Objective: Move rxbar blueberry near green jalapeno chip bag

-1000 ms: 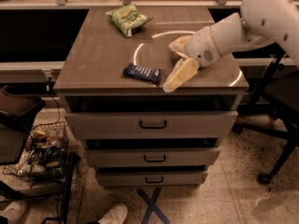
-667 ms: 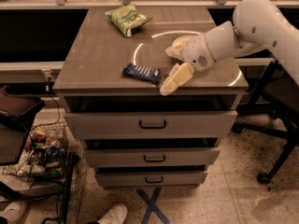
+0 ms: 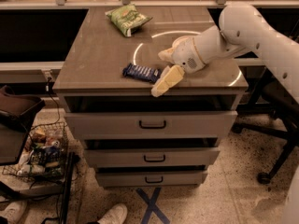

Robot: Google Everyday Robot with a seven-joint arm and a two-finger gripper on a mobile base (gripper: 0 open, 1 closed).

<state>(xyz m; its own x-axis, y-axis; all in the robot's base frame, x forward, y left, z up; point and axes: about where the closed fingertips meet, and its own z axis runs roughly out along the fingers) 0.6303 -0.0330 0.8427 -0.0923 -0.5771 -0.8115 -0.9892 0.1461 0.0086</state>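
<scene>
Rxbar blueberry: one flat bar in a dark blue wrapper with white lettering. It lies flat near the front edge of the cabinet top, a little left of centre, long side running left to right and slightly askew. Its right end stops by the left side of the gripper's lower finger; whether it touches either finger cannot be told.

Green jalapeno chip bag: one crinkled light-green bag, lying flat at the back of the same top, left of centre. It is well apart from the bar, with bare surface between them.

Gripper: cream-coloured, low over the front of the top, just right of the bar. Fingers stand apart and hold nothing. The lower finger slants down to the front edge; the upper one sits behind it, toward the middle of the top.

Arm: white, entering from the right edge and reaching left across the top.

Pale ring: a thin light circle marked on the top, passing behind the gripper.

Drawers: three, stacked under the top, each with a dark handle.

Wire basket: on the floor at left, filled with small mixed items.

Blue tape cross: on the speckled floor in front of the cabinet.
</scene>
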